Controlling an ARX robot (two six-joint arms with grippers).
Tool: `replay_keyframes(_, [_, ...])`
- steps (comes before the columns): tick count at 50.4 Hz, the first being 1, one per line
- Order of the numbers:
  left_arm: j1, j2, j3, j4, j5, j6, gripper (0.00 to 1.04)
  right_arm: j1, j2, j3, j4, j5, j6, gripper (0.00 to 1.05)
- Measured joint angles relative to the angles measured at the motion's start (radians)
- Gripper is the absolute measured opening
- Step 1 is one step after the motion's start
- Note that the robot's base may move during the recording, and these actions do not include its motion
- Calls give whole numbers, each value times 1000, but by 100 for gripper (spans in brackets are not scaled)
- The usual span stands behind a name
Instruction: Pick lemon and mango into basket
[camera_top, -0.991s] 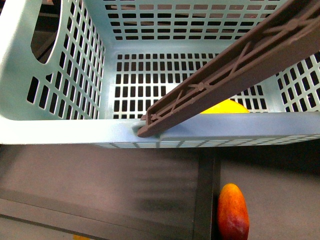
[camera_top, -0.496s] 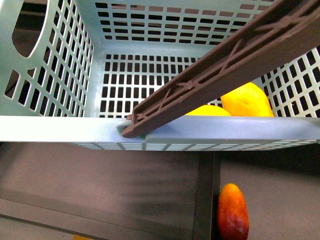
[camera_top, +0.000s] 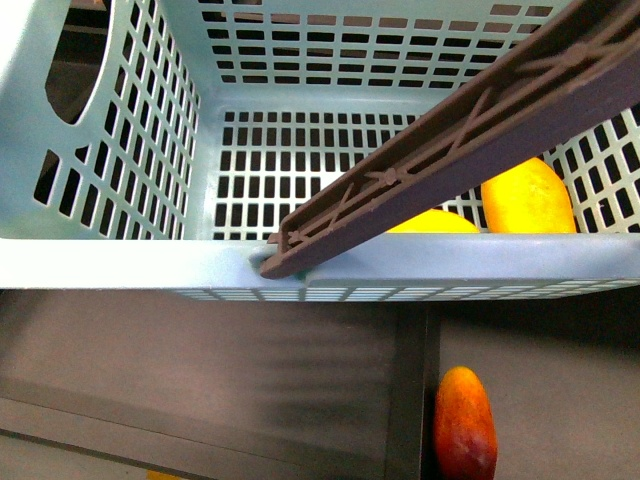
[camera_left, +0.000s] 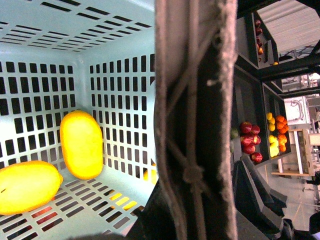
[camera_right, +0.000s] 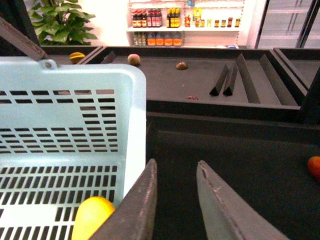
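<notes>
Two smooth yellow fruits, mango (camera_top: 527, 197) and probably lemon (camera_top: 432, 221), lie in basket (camera_top: 120, 262); right gripper (camera_right: 175, 172) parted, empty.

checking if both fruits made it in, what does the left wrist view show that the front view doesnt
Only the left wrist view shows both yellow fruits whole inside the basket, one leaning on a slotted wall, the other on the floor, plus distant fruit shelves. Only the front view shows the red-and-yellow fruit outside, below the basket. Both share the basket, the brown handle and the two fruits.
</notes>
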Motion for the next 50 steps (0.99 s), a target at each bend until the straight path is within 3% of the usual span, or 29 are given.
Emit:
replay_keyframes(6, [0, 0, 0, 0, -4, 2, 4, -1, -66, -56, -2, 0, -3, 2])
replay_keyframes(50, [0, 0, 0, 0, -5, 0, 4, -1, -406, -209, -168, 0, -7, 2])
